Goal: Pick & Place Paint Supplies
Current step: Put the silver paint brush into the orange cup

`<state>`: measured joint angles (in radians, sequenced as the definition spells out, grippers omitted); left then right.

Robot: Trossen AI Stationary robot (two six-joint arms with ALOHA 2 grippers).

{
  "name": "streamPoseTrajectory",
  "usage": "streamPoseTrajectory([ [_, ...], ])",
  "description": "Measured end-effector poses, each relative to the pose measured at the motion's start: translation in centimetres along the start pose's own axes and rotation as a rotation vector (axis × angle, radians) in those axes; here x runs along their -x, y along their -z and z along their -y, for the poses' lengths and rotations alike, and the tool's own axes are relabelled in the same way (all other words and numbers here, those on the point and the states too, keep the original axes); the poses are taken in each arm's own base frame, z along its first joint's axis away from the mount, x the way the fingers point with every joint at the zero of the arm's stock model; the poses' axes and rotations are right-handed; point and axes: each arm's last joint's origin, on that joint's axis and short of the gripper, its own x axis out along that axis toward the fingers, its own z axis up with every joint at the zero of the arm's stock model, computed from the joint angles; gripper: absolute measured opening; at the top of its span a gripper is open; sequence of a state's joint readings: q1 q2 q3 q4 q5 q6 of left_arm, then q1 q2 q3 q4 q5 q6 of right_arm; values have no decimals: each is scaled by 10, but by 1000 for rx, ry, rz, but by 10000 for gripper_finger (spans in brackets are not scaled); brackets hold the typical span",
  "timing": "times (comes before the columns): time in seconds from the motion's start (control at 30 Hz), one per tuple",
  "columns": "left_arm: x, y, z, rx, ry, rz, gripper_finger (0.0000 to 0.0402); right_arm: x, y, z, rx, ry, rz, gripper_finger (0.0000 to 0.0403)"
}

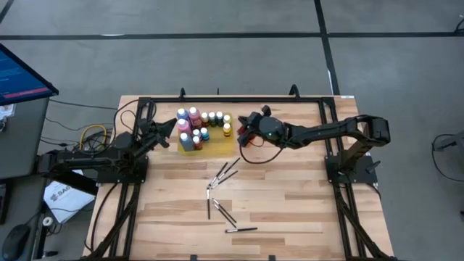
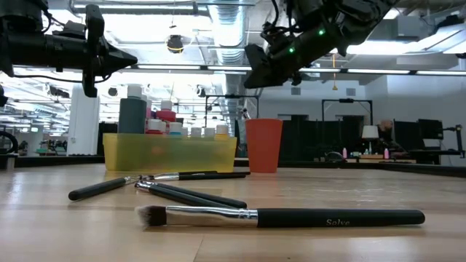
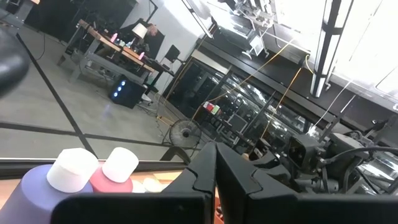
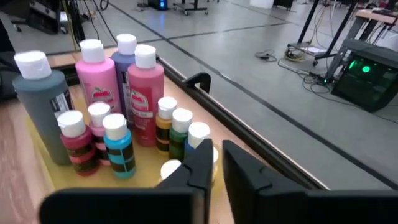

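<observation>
Several paint bottles [image 1: 199, 127] with pale caps stand in the yellow tray [image 1: 217, 148] at the table's far middle; the right wrist view shows them close up [image 4: 118, 93]. Dark brushes lie flat on the wood nearer the front [image 1: 223, 172], [image 1: 220, 210], [image 1: 241, 230]; the nearest is large in the low view [image 2: 291, 217]. My right gripper [image 4: 216, 171] hangs above the orange-red cup [image 2: 263, 145] just right of the tray, its fingers a narrow gap apart with nothing between them. My left gripper [image 3: 216, 180] waits shut left of the tray, off the table, pointing at the bottles.
A black frame [image 1: 239, 99] runs along the table's far edge and down both sides. The bottles crowd the tray's left and far part, and its near right corner is bare. Between the brushes and the near edge lies bare wood [image 1: 290, 217].
</observation>
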<state>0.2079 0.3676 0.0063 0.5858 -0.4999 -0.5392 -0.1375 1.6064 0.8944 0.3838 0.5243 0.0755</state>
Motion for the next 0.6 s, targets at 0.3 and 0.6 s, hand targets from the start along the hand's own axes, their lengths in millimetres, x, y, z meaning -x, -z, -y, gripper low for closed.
streamPoseTrajectory([
  [0.3, 0, 0, 0, 0, 0, 0, 1, 22, -12, 3, 61, -53, -73, 142],
  [0.6, 0, 0, 0, 0, 0, 0, 1, 52, -66, -40, 180, -316, -170, 198],
])
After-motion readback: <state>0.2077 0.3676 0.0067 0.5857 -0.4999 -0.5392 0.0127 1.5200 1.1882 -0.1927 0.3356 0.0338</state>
